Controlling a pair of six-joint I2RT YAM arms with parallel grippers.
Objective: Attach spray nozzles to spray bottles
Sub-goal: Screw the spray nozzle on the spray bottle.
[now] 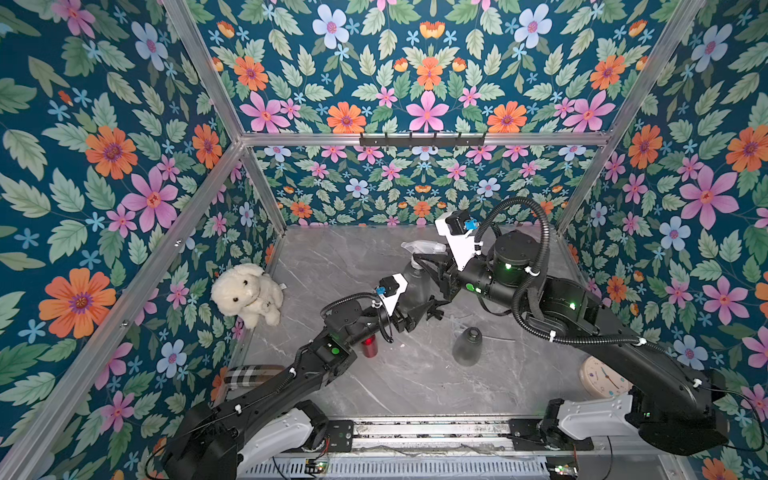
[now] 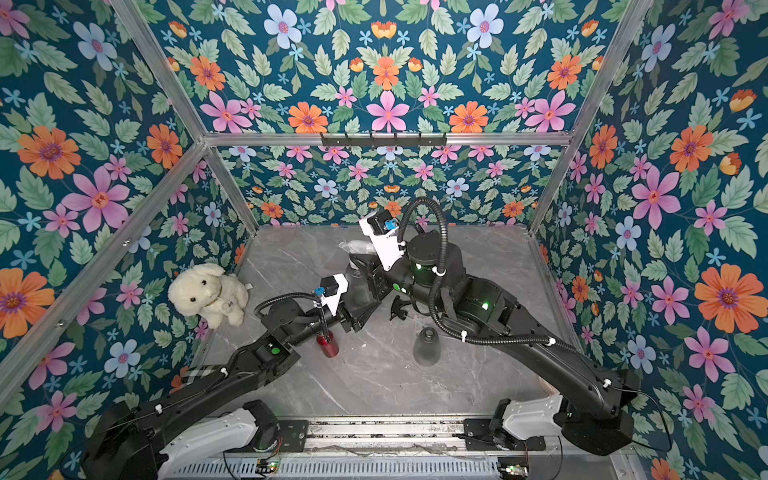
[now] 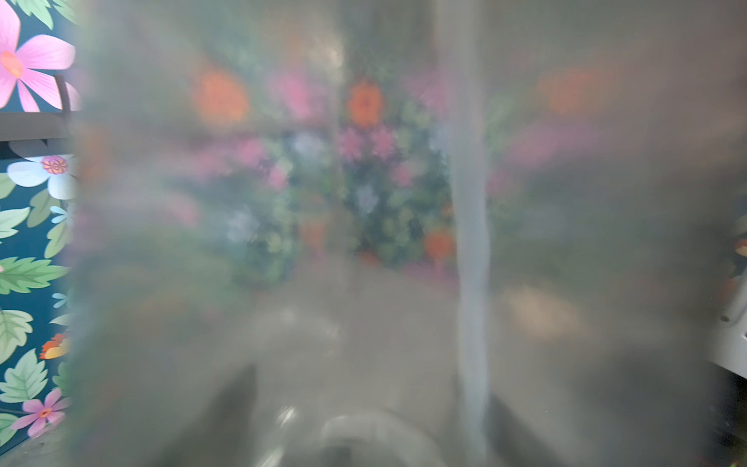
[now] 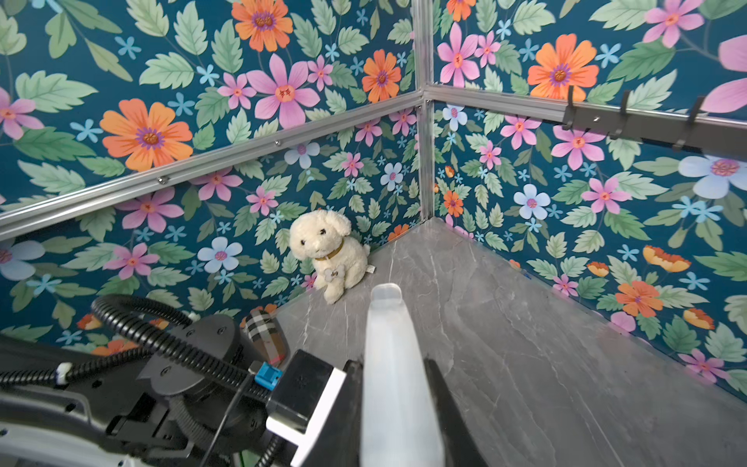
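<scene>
toward the table's front edge a spare grey bottle [image 1: 467, 347] stands uncapped. mid-table my left gripper [image 1: 417, 305] clasps the grey bottle [image 1: 415, 282]. behind it my right gripper [image 1: 432, 266] pinches the whitish nozzle [image 1: 424, 248] on its neck. i judge an off-axis twist could cross-thread it or spin the bottle loose.

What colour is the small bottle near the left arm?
The small bottle is red, clearest in a top view.

Reaching inward — left gripper [image 1: 419, 297] clamped wide, right gripper [image 1: 429, 261] pinched.
</scene>
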